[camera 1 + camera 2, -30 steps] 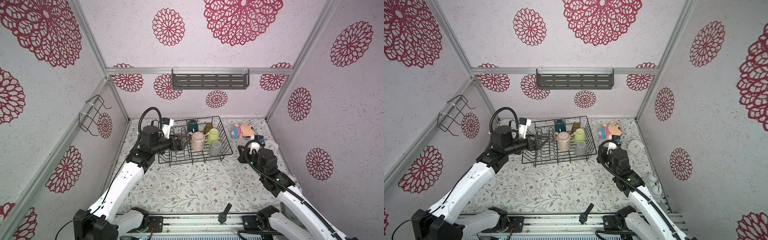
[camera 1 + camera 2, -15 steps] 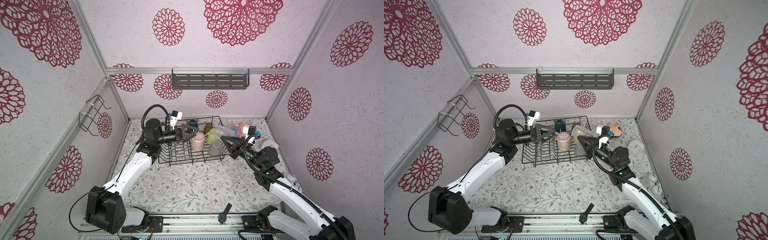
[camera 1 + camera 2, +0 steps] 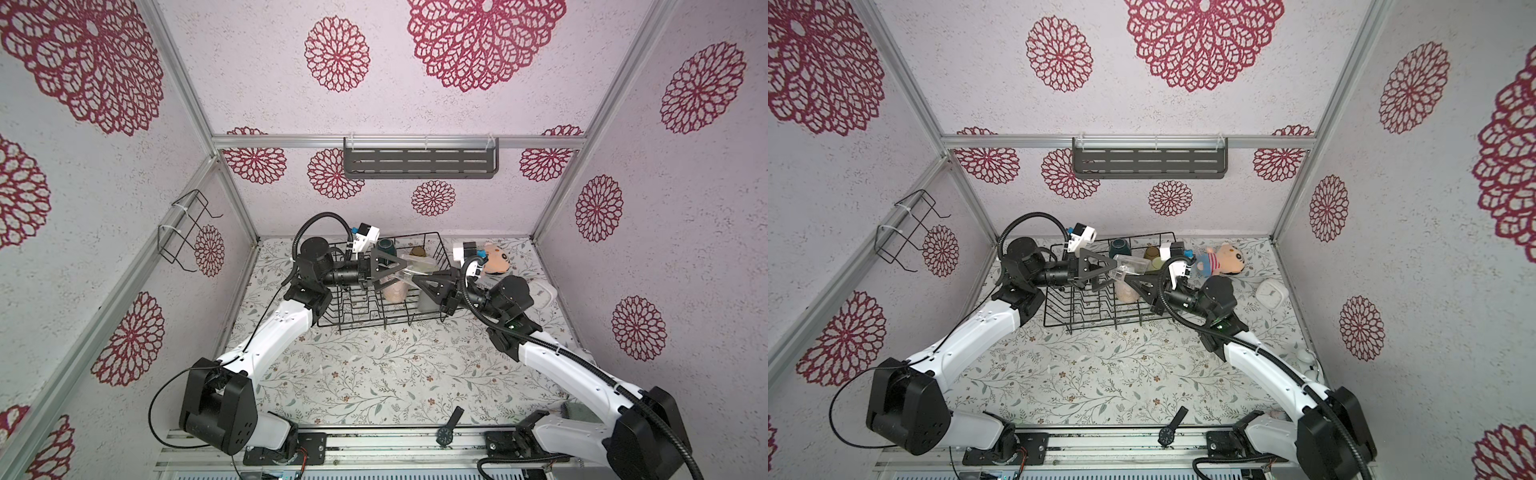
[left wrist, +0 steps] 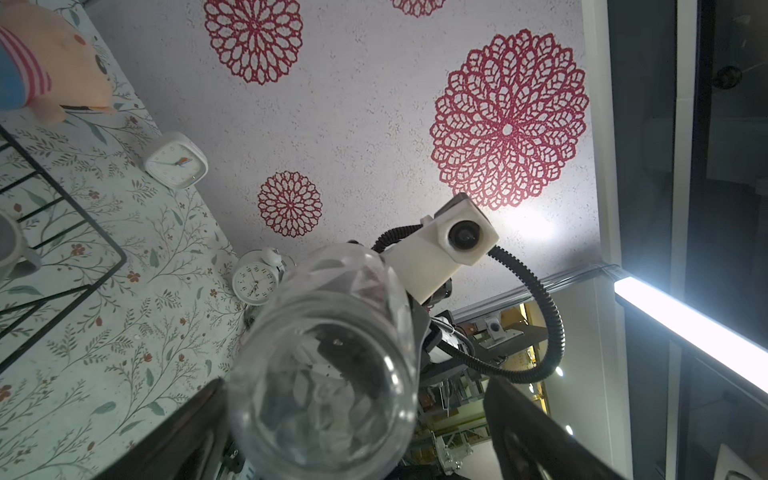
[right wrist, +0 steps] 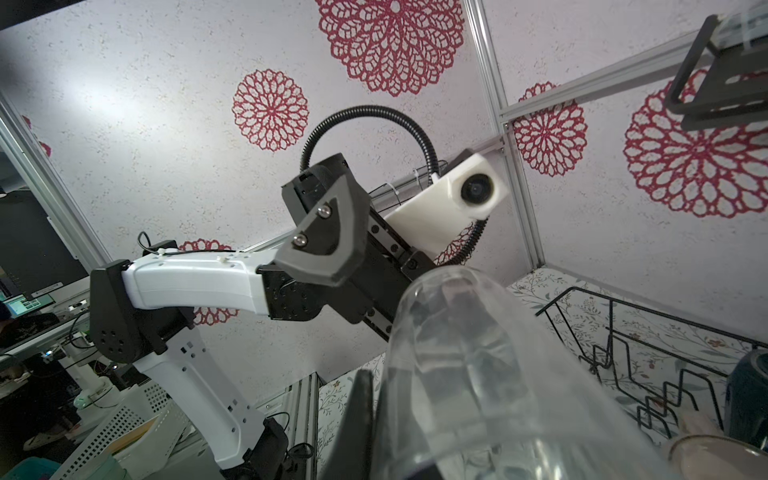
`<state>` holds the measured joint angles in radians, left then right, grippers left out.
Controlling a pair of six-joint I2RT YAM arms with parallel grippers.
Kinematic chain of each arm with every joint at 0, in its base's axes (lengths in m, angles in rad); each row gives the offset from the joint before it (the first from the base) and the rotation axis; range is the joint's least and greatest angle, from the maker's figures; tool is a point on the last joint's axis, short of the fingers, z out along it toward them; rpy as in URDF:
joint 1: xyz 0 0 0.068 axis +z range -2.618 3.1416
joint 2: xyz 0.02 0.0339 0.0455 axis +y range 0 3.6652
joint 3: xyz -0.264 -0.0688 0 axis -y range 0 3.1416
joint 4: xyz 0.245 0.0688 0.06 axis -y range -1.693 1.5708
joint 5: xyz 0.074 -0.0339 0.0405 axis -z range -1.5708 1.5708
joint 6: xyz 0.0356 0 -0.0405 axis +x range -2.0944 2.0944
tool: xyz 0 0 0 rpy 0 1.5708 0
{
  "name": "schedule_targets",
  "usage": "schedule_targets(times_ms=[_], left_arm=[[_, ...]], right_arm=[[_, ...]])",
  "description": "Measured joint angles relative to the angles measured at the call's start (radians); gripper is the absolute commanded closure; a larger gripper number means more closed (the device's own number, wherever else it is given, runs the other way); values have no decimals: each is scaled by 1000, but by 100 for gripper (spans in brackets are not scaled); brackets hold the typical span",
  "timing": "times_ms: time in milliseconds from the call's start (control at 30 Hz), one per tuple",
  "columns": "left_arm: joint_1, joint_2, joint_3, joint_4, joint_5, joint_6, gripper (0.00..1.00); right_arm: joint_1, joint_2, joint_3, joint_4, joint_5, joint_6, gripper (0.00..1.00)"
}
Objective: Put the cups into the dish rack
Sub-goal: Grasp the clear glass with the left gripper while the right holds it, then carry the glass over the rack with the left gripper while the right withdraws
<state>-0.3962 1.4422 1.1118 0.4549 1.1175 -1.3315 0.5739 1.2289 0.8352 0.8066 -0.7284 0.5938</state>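
the clear glass (image 3: pixel 1130 266) is held on its side above the dish rack (image 3: pixel 1100 320), clamped at one end by the right gripper (image 3: pixel 1133 277), whose jaws are closed on it. its other end lies between the spread-apart jaws of the left gripper (image 3: pixel 1115 270), and contact there cannot be told. in both top views the dark teal mug (image 3: pixel 385 246), the amber tumbler (image 3: pixel 417 252) and the pink mug (image 3: pixel 394 291) are seen inside the rack. a plush doll (image 3: pixel 1223 259) lies beside the rack.
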Motion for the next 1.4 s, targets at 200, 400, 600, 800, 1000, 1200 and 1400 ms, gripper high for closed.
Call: schedule_targets(times_ms=[200, 400, 600, 800, 1000, 1200, 1400], left_arm=[[-2, 15, 2, -12, 10, 4, 11], [-1, 15, 2, -95, 2, 40, 12], [0, 15, 2, -133, -23, 20, 10], [0, 15, 0, -138, -37, -9, 12], [8, 14, -28, -138, -59, -39, 19], [29, 14, -61, -132, -65, -72, 23], [47, 10, -65, -122, -77, -79, 26]], right_arm=[[18, 79, 57, 27, -13, 1, 100], [46, 101, 71, -23, -2, -93, 100], [72, 108, 57, -45, 19, -220, 100], [82, 109, 50, -50, 29, -311, 100], [87, 125, 48, -56, 36, -340, 99], [94, 140, 37, -66, 56, -352, 84], [94, 166, 37, -82, 93, -364, 55]])
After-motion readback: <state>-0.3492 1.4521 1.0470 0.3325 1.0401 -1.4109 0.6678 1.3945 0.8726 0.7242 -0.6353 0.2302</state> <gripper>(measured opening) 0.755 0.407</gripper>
